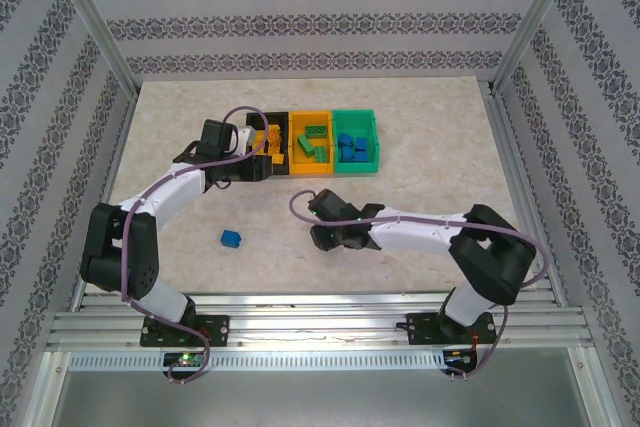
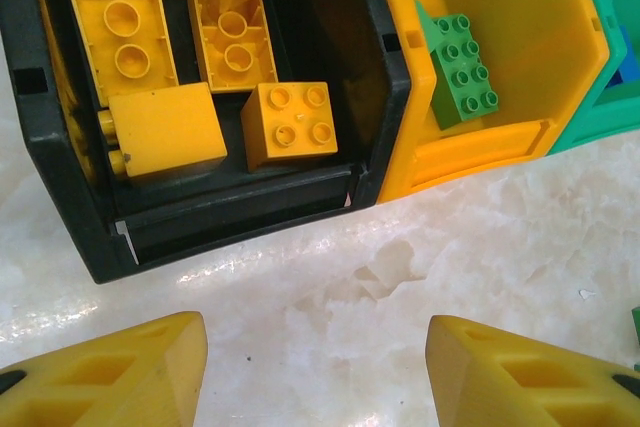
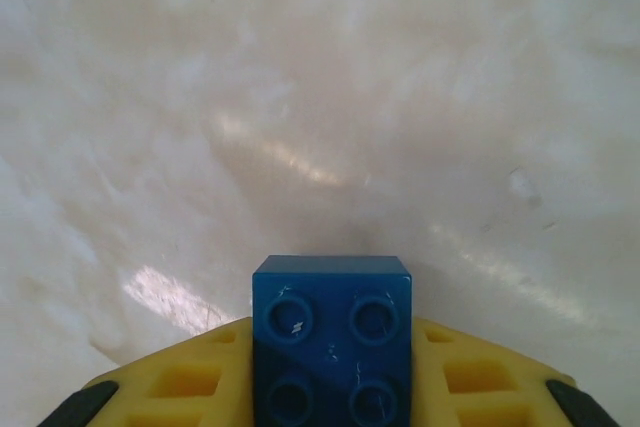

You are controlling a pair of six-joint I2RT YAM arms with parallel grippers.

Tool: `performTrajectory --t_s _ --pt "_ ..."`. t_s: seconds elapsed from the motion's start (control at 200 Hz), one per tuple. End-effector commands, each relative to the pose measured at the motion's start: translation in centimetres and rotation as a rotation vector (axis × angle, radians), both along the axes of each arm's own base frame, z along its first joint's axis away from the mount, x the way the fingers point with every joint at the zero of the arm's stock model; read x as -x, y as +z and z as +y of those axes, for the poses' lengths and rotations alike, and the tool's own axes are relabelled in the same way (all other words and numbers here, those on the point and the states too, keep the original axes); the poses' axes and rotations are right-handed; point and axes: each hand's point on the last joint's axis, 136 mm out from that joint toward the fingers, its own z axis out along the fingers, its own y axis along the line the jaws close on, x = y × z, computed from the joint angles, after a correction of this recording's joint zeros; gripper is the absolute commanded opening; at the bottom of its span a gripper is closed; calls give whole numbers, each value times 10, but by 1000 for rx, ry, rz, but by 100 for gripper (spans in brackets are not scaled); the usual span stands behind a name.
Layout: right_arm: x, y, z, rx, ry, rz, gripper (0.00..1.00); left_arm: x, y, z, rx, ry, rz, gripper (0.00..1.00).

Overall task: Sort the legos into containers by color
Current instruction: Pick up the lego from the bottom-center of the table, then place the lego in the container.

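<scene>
Between R jaws: blue lego [image 3: 331,337], gripped firm

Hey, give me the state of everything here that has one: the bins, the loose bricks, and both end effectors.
Left end effector: open, empty.
Right end effector: shut on a blue brick.
Black bin: holds yellow-orange bricks.
Orange bin: holds green bricks.
Green bin: holds blue bricks.
Loose blue brick: on the table, outside the bins.
</scene>
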Motion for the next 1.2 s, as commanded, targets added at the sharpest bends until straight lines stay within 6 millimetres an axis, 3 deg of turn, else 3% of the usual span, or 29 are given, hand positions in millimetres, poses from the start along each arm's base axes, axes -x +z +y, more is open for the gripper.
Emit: performTrajectory --t_s 0.0,0.145,0.325,0.465,0.635,0.849,0.934,1.014,1.194 --pt "-27 38 -2 -116 -50 -44 29 2 7 -8 44 -10 -22 59" --pt "-66 67 -25 -232 -147 -46 29 6 8 -8 55 -7 -30 59" --pt "-134 92 -70 -312 -288 -86 30 11 8 -11 82 -15 -21 59" --pt "-184 92 -94 -374 -361 -65 33 17 15 -6 50 -17 -30 59" --pt "-229 79 -100 -409 -376 11 37 26 24 0 20 -10 -48 59" --pt "-255 73 -101 -390 -375 10 37 37 26 6 5 3 -43 59" --pt "-260 72 -106 -349 -385 -5 46 43 26 8 -6 9 -24 60" --pt "-259 74 -104 -344 -359 -17 53 50 23 13 -26 23 9 61" --pt "-248 78 -105 -323 -331 -31 53 67 10 26 -88 62 119 63"
